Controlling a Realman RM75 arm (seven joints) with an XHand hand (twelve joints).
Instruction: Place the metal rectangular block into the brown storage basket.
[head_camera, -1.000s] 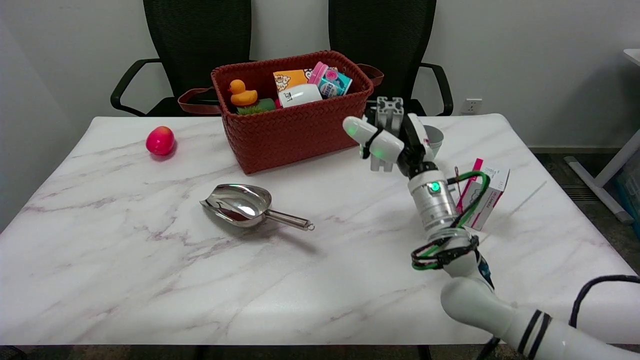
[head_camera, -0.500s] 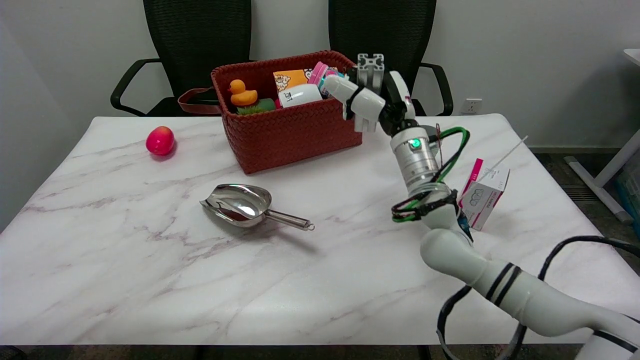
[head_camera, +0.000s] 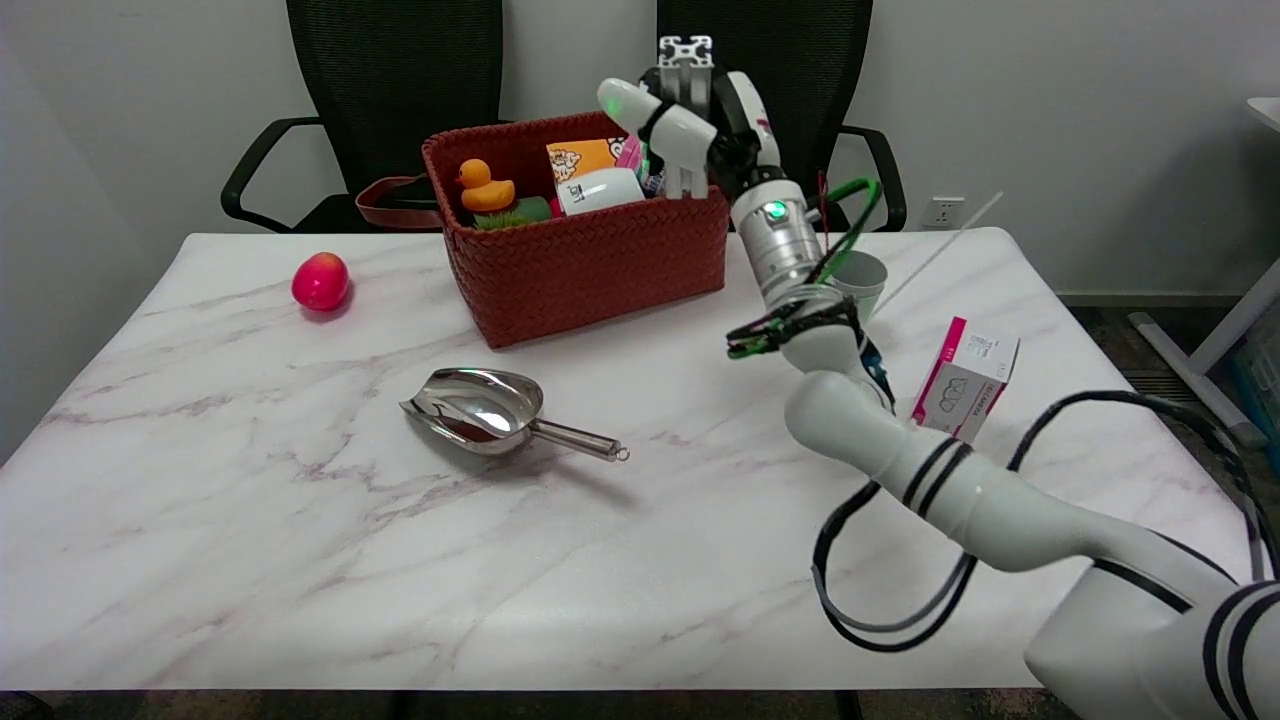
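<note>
Marble table (head_camera: 300, 560): a steel scoop (head_camera: 480, 405) lies near the middle, a pink-and-white box (head_camera: 965, 375) stands toward the right edge.
Far side: a red fruit (head_camera: 320, 281) at the left, a grey cup (head_camera: 860, 280) behind the arm.
Basket (head_camera: 590, 265): brown, woven, at the far edge, already part full.
Right hand (head_camera: 690, 125): fingers closed around the metal block (head_camera: 685, 60), lifted clear.
Block: upright, long axis vertical, over the basket's right end.
Next, as I judge: lift higher and move further left over the basket.

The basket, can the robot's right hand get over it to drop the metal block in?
Probably yes. The right hand holds the metal block above the basket's right end; nothing blocks the drop.
</note>
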